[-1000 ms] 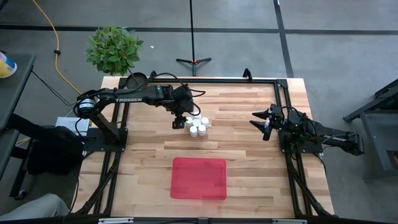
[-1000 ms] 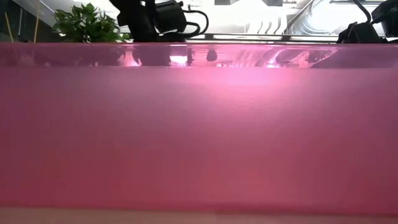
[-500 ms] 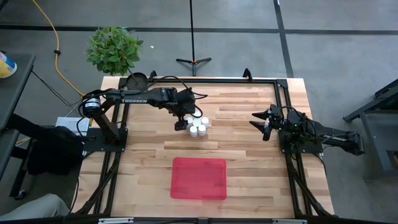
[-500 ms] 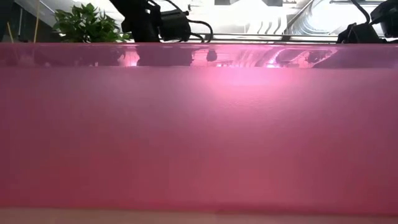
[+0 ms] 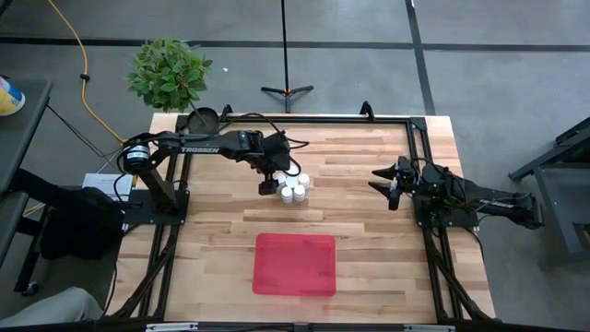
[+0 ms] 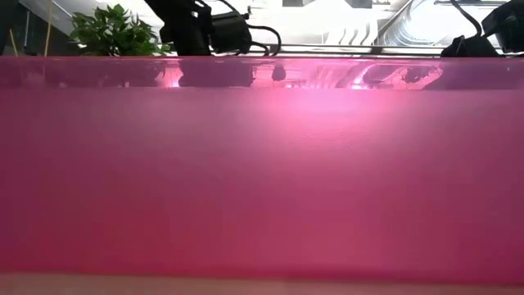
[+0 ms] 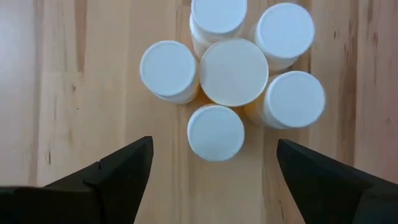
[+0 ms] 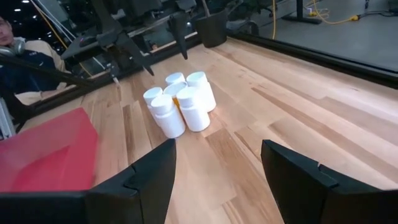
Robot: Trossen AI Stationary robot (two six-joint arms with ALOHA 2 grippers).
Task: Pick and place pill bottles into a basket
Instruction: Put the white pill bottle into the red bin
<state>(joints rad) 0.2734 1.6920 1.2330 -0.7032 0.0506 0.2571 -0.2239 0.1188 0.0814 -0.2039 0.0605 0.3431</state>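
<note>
Several pill bottles (image 5: 293, 187) with white caps stand upright in a tight cluster on the wooden table; some bodies are amber. They also show in the left wrist view (image 7: 233, 71) and the right wrist view (image 8: 180, 102). My left gripper (image 5: 268, 182) (image 7: 214, 152) is open, pointing down at the cluster's left side and touching nothing. My right gripper (image 5: 387, 184) (image 8: 217, 155) is open and empty near the table's right edge. The red basket (image 5: 295, 264) lies flat near the front edge, and its wall (image 6: 262, 180) fills the low view.
A small dark round pot (image 5: 203, 120) stands at the table's far left corner, with a green plant (image 5: 169, 72) growing out of it. A black frame (image 5: 419, 166) runs along the table's edges. A person (image 8: 15, 37) shows beyond the table in the right wrist view.
My left gripper has gone a little lower, closer to the bottle cluster. The bottles have stayed where they were.
</note>
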